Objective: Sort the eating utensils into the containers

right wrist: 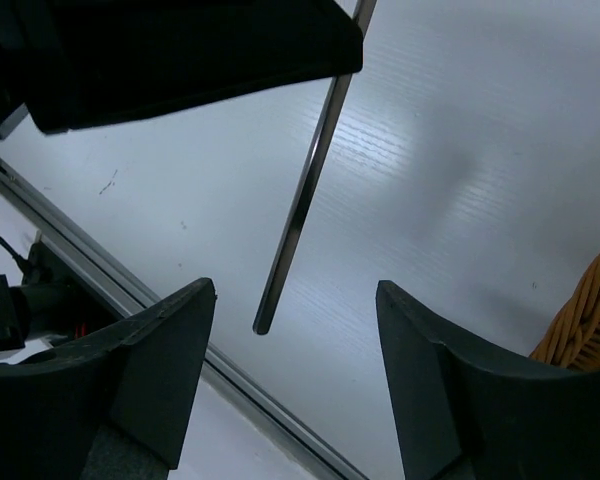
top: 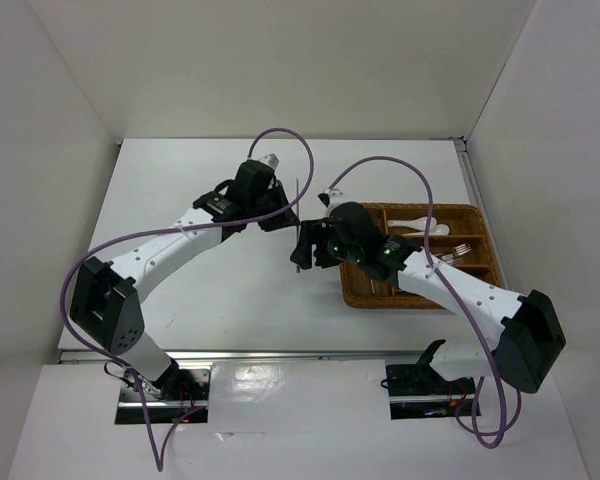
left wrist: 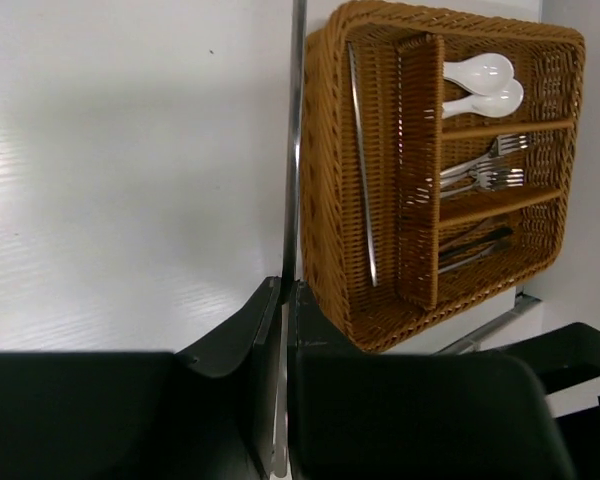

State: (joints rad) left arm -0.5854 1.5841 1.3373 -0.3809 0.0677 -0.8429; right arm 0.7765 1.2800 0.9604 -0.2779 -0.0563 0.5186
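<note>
White table bearing a wicker tray on its right side. Left gripper is clenched on a slim silver chopstick, held over the table just outside the tray's long wall. Right gripper is spread wide and grasps nothing; the chopstick's free end touches neither finger. In separate tray compartments: a matching chopstick, white soup spoons, forks.
</note>
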